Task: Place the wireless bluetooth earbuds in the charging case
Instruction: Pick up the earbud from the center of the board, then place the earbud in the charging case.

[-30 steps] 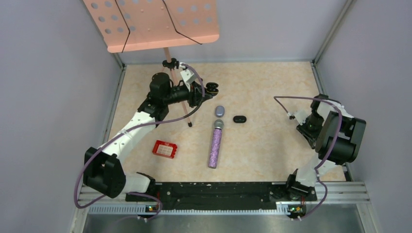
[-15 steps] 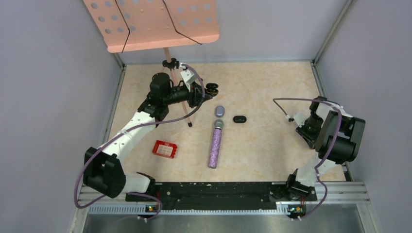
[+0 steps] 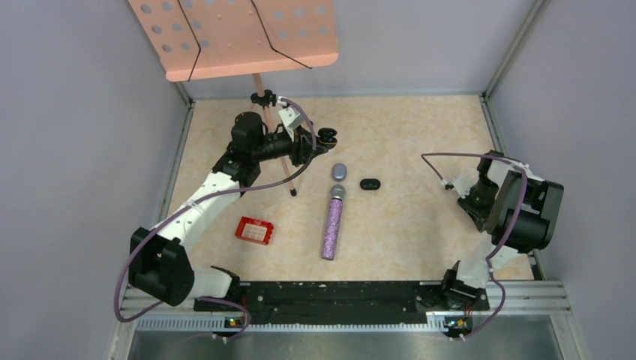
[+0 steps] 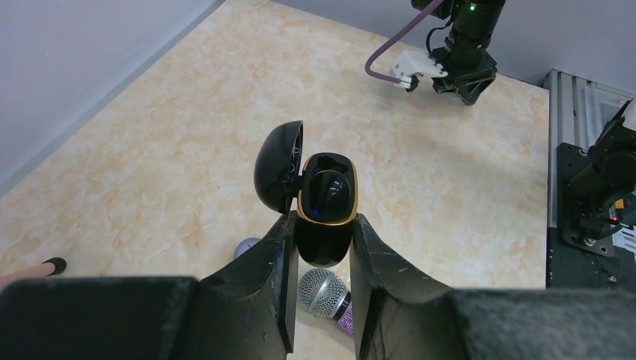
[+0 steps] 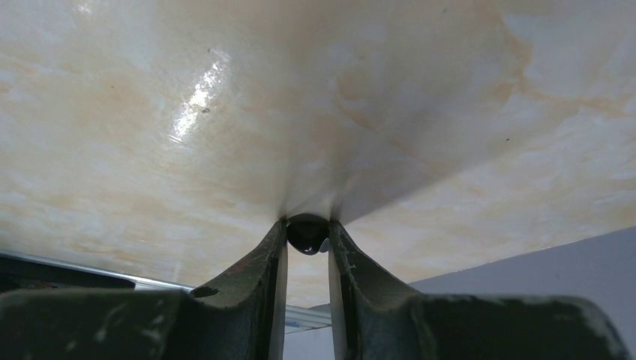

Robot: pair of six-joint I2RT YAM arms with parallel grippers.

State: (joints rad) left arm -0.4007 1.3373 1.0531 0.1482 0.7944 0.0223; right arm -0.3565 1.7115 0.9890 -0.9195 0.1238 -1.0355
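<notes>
My left gripper is shut on the black charging case and holds it above the table. The case has a gold rim, and its lid stands open to the left. From above, this case sits at the left arm's tip, in the back middle. My right gripper points down at the table on the right side. Both its fingertips press a glossy black earbud that rests against the surface. In the top view the right gripper hides that earbud.
A pale purple closed case and a small black closed case lie mid-table. A glittery purple microphone lies just in front of them. A red box sits front left. The pink music stand rises behind the left arm.
The right gripper's jaws have narrowed onto the black earbud and its wrist has shifted slightly. The left arm and its case have not moved.
</notes>
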